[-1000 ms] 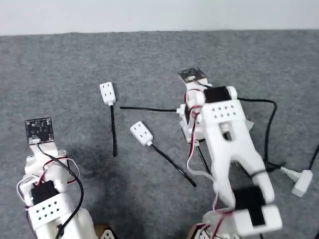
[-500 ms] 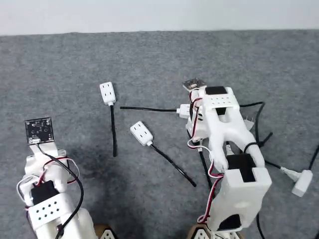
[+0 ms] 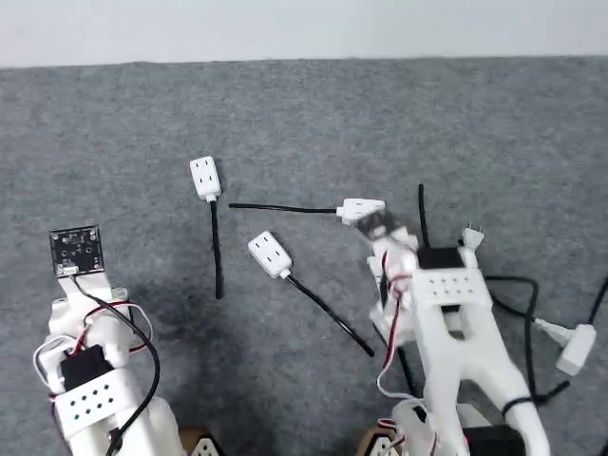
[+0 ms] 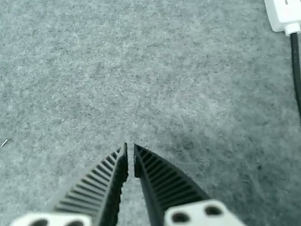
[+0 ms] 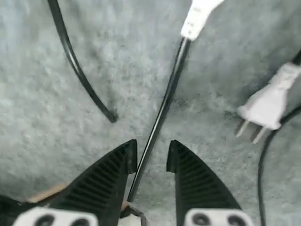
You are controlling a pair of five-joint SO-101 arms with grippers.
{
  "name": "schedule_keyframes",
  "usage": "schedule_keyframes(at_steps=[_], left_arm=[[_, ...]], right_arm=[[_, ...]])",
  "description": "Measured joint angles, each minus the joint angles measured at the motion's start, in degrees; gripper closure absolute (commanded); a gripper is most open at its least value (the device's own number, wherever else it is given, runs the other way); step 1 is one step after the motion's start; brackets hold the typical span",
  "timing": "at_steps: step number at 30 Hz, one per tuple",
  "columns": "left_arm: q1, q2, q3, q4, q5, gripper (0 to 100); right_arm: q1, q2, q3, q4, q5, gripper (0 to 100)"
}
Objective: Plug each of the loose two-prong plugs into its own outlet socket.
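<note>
Two white outlet sockets on short black cords lie on the grey carpet, one [image 3: 204,178] at the back left and one [image 3: 269,254] nearer the middle. A third white socket [image 3: 361,208] lies right of them, its cord running left. A two-prong plug [image 3: 470,237] rests beside the right arm [image 3: 446,294]. My right gripper [image 5: 151,146] is open just above the carpet, a black cord [image 5: 164,103] passing between its fingers, with a white two-prong plug [image 5: 265,106] off to one side. My left gripper [image 4: 130,147] is shut and empty over bare carpet, a socket [image 4: 284,14] well ahead.
A white socket with a plug [image 3: 575,350] in it lies at the right edge with black cords looping near it. A loose cord end [image 5: 113,117] lies near the right gripper. The left arm [image 3: 85,370] sits at the near left. Bare carpet stretches across the back.
The right arm has pulled back toward the near edge, uncovering the socket by the middle and the two-prong plug beside it. The left arm has stayed still.
</note>
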Motion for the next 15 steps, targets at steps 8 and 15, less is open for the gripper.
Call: schedule_keyframes(at_steps=[8,15], left_arm=[[0.0,-0.3,0.0,0.0,0.0,98],[0.0,-0.3,0.0,0.0,0.0,98]], right_arm=[[0.9,4.1,2.7,-5.5,5.1,87.0],[1.1,13.2,2.3,-8.6,5.5,93.3]])
